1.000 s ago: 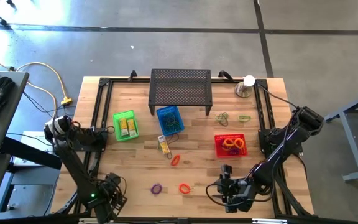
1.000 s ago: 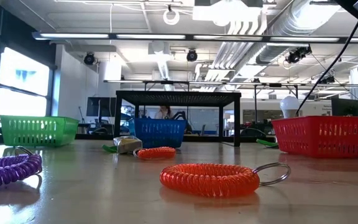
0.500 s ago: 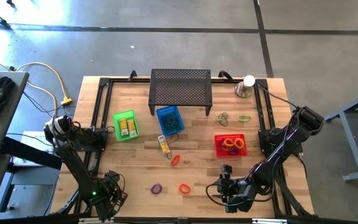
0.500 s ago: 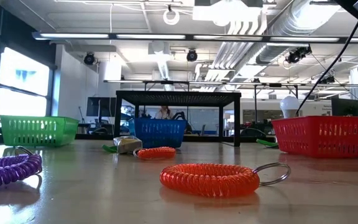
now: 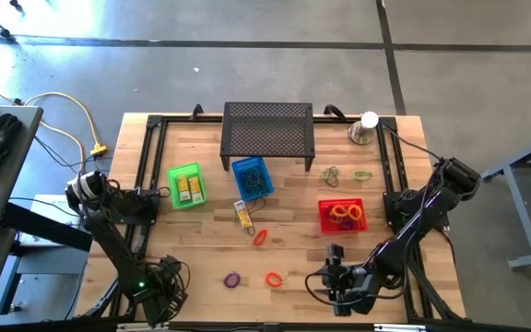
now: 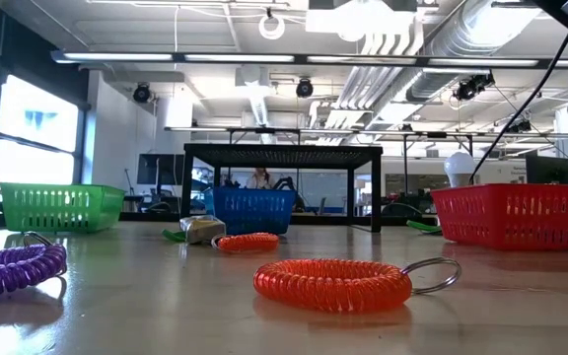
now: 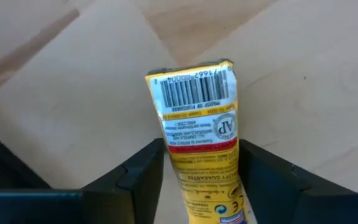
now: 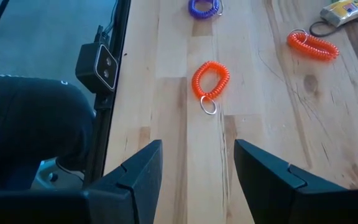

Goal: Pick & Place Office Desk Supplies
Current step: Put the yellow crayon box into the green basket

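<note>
Fingers (image 7: 143, 171) of the left arm flank a yellow packet (image 7: 199, 143); contact unclear.

You have a wooden table (image 5: 293, 221) with a black frame along its edges. At the far edge stands a black stand (image 5: 267, 135), with a silver cup (image 5: 361, 131) to its right. A green basket (image 5: 186, 185) sits on the left, a blue basket (image 5: 252, 177) just near of the stand, a red basket (image 5: 342, 215) on the right. Loose loops (image 5: 344, 174) lie between cup and red basket. A yellow packet (image 5: 243, 214) lies near of the blue basket, a red coil (image 5: 260, 237) beside it. At the near edge lie a purple coil (image 5: 232, 278) and an orange coil (image 5: 274, 278).
</note>
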Motion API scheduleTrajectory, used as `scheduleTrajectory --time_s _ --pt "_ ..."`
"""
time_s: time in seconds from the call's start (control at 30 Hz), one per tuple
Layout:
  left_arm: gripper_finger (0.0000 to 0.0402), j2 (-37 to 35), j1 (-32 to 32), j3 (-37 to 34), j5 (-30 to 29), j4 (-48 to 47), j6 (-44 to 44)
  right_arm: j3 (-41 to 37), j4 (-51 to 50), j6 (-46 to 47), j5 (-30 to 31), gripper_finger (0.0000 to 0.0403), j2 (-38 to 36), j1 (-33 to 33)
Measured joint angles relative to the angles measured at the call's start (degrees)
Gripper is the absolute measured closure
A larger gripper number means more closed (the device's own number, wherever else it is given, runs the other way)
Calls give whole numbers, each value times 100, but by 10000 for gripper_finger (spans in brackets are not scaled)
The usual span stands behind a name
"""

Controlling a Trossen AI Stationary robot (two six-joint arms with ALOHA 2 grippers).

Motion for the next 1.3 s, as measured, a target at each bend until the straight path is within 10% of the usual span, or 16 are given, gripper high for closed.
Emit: scheduleTrajectory --time_s 0.63,1.3 --pt "318 -788 1310 4 -705 -785 2634 0 378 4 76 215 33 27" --pt "316 -3313 6057 7 -1769 -3195 4152 0 789 -102 19 215 752 14"
